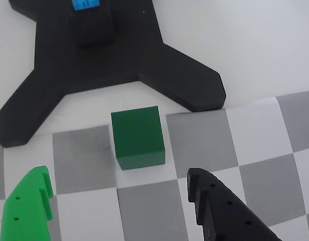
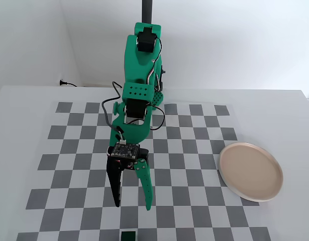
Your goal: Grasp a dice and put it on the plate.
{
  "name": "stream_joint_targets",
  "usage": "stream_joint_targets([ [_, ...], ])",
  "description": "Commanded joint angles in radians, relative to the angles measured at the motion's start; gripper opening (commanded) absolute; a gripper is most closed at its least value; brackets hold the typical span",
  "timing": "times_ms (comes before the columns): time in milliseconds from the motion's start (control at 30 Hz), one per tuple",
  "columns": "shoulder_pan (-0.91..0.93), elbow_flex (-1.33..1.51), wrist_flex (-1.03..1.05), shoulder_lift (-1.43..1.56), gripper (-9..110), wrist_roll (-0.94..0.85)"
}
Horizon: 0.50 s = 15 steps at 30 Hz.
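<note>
The dice [image 1: 138,138] is a dark green cube on the checkerboard, just beyond my open gripper [image 1: 119,175]. It lies between the lines of the green finger [image 1: 28,208] and the black finger [image 1: 219,211], and neither touches it. In the fixed view the dice [image 2: 127,236] sits at the bottom edge of the picture. My gripper [image 2: 133,206] points down at the board just short of it, with nothing in it. The pale pinkish plate [image 2: 250,170] lies at the right edge of the checkerboard and nothing is on it.
In the wrist view a black star-shaped stand foot [image 1: 94,60] with a blue label lies on the white table right behind the dice. The checkerboard mat [image 2: 194,150] covers part of the table. The green arm [image 2: 139,90] rises at the back centre.
</note>
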Motion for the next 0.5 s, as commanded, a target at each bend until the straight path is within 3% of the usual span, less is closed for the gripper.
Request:
stream_joint_targets([
  [0, -0.008, -0.172, 0.003, -0.04, 23, -0.008],
  [467, -0.021, -0.436, 0.021, -0.342, 21, 0.008],
])
